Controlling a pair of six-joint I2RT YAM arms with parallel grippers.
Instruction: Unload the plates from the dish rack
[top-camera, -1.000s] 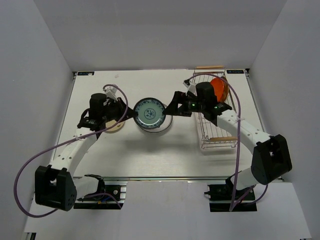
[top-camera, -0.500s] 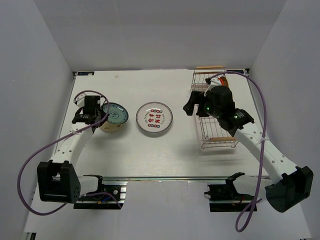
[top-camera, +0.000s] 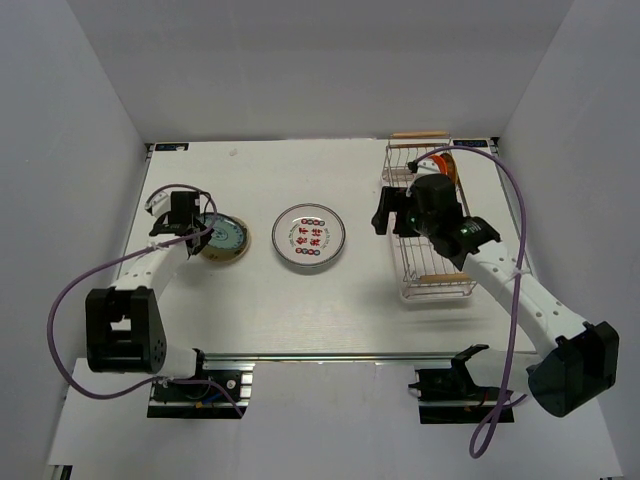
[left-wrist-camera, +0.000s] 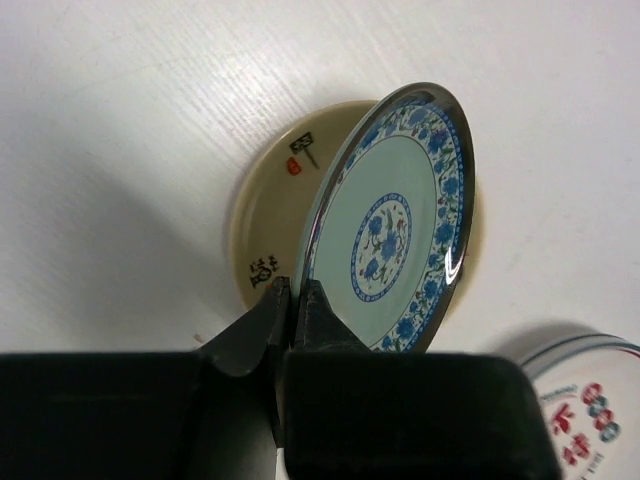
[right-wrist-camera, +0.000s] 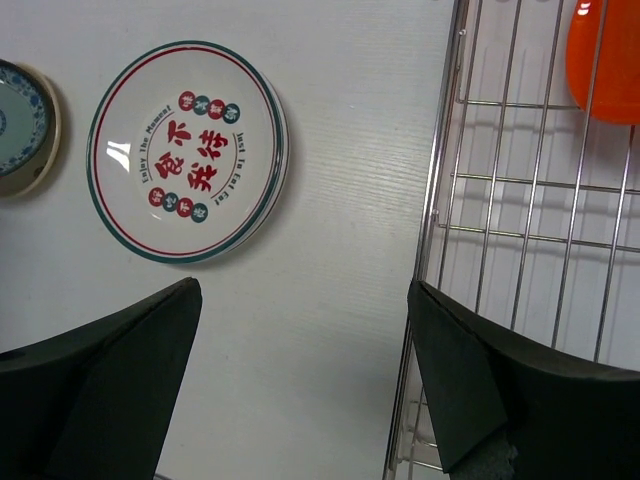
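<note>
Left gripper (left-wrist-camera: 297, 300) is pinching the rigid, glossy, probably fragile teal plate (left-wrist-camera: 395, 225) by its rim over the cream plate (left-wrist-camera: 265, 215); right gripper (right-wrist-camera: 300, 380) is standing wide open.

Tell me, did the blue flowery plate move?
Yes. The teal plate went left, from over the white lettered plate to the cream plate, in the left gripper.

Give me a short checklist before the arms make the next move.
1. Grip of left gripper on teal plate rim: ok.
2. Position of teal plate above cream plate: ok, but tilted.
3. Contact between those two plates: cannot tell.
4. Opening of right gripper: ok.
5. One red-orange plate waits in dish rack: ok.
6. Alignment of right gripper with it: not ok; hangs at rack's edge.
</note>
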